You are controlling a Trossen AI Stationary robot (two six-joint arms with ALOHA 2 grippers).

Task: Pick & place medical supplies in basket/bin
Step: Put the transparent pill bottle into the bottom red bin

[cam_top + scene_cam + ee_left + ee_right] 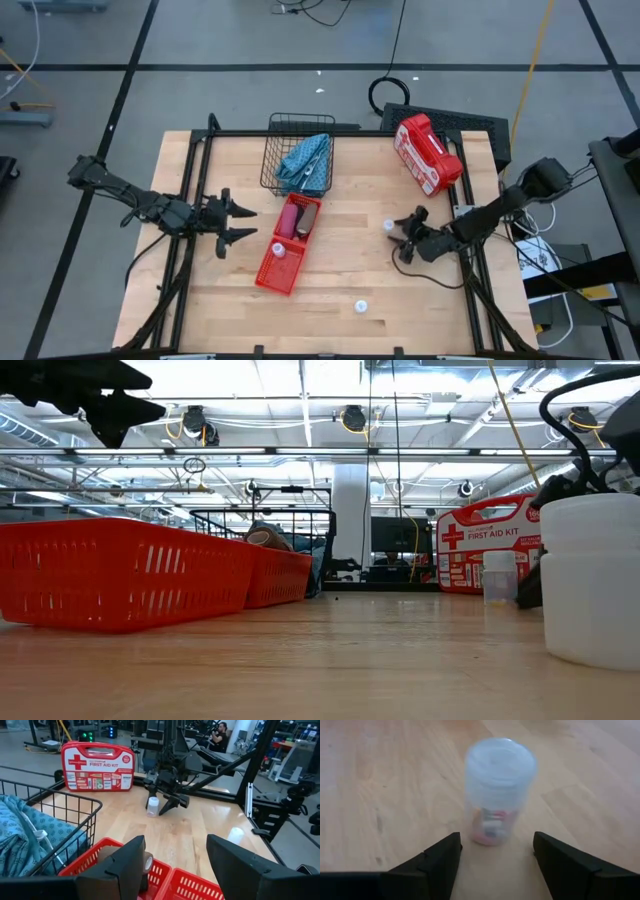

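The right gripper (pixel 494 857) stands with its fingers apart, and a white vial (pixel 499 790) sits upright on the table just ahead of the gap, not yet between them. A hasty advance could let one fingertip knock the light vial over and roll it away. Farther off, the left gripper (pixel 243 223) hangs spread and empty beside the red bins (pixel 288 245). The vial's contents are too blurred to read.

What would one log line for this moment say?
right gripper: open, facing upright vial on table | left gripper: open, beside red bins | pouch: in basket
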